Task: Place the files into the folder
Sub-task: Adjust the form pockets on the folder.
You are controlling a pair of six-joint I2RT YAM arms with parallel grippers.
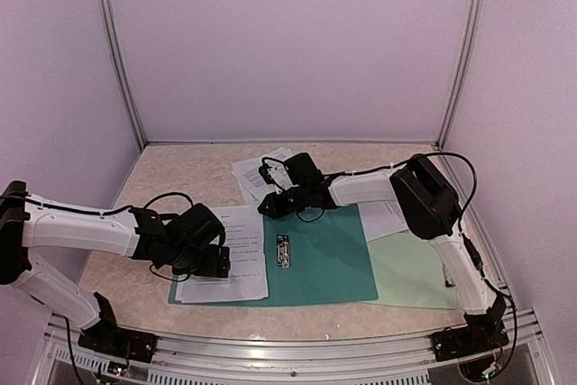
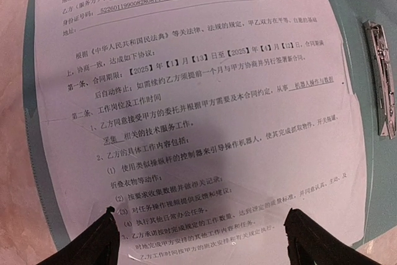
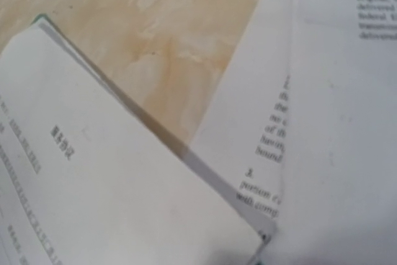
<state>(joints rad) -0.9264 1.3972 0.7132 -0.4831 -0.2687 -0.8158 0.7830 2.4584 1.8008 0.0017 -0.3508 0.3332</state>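
Note:
The dark teal folder (image 1: pixel 325 259) lies flat at the table's middle, a metal clip (image 1: pixel 283 252) on it. One of the files, a printed white sheet (image 1: pixel 236 254), covers the folder's left part. My left gripper (image 1: pixel 212 263) hovers open over this sheet (image 2: pixel 198 103), its black fingertips (image 2: pixel 93 246) wide apart with nothing between them (image 2: pixel 205 240). More files (image 1: pixel 257 173) lie at the back. My right gripper (image 1: pixel 270 206) is low at the sheet's far corner (image 3: pixel 267 237). Its fingers are hidden in the right wrist view.
A pale mint-green board (image 1: pixel 415 268) lies to the right of the folder, with another white sheet (image 1: pixel 383 218) behind it. English-printed sheets (image 3: pixel 335 122) rest on the beige tabletop (image 3: pixel 161 29). Walls and metal posts close in the back and sides.

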